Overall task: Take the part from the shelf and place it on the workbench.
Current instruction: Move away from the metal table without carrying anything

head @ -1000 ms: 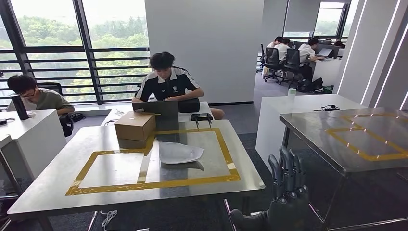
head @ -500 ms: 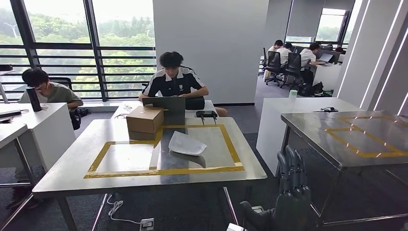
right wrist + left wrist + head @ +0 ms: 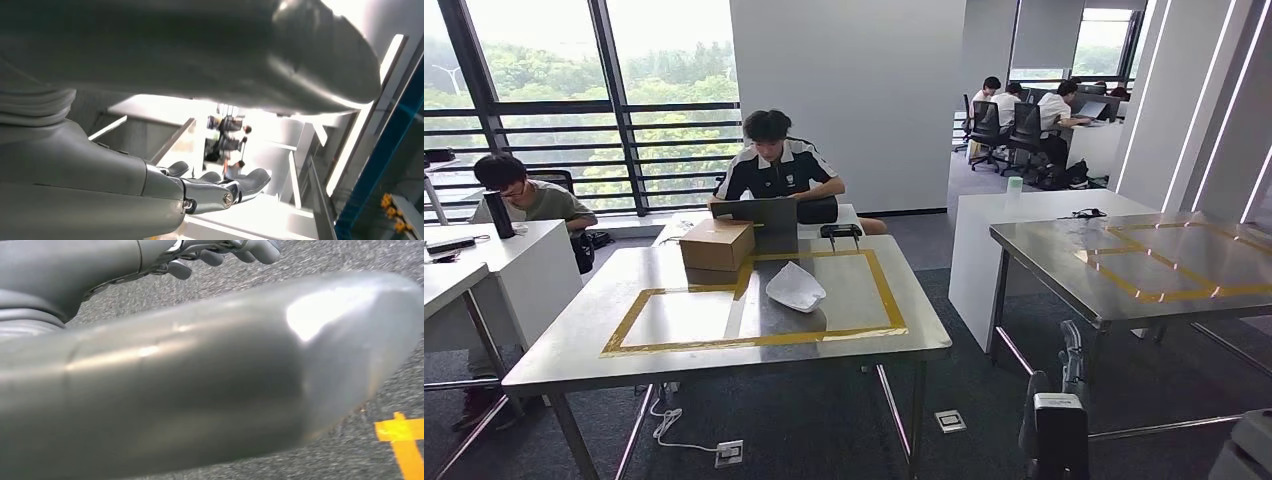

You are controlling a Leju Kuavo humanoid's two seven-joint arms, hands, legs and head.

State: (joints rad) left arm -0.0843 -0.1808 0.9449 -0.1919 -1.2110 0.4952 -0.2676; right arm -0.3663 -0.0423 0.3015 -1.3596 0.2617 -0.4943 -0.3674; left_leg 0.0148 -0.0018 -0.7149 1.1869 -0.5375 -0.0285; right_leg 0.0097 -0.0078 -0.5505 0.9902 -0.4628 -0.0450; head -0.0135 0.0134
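A white curved part (image 3: 795, 287) lies on the steel workbench (image 3: 574, 345), inside the right half of a yellow tape frame (image 3: 754, 340). My right hand (image 3: 1061, 398) hangs low at the front right, off the bench and well apart from the part, seen edge-on with its fingers straight. The right wrist view shows the same hand's fingers (image 3: 220, 186) stretched out with nothing in them. In the left wrist view my left hand's thumb (image 3: 210, 375) and fingers (image 3: 225, 251) are spread over grey carpet, holding nothing.
A cardboard box (image 3: 716, 245) sits on the bench's far side, beside a laptop (image 3: 764, 212) where a person (image 3: 776, 165) sits. A second steel table (image 3: 1064, 265) with yellow tape stands to the right. Another person (image 3: 516, 195) sits at a white desk on the left.
The whole picture has shifted, so the camera moved; the bench now looks farther off. My right hand has turned edge-on and sits lower and farther right.
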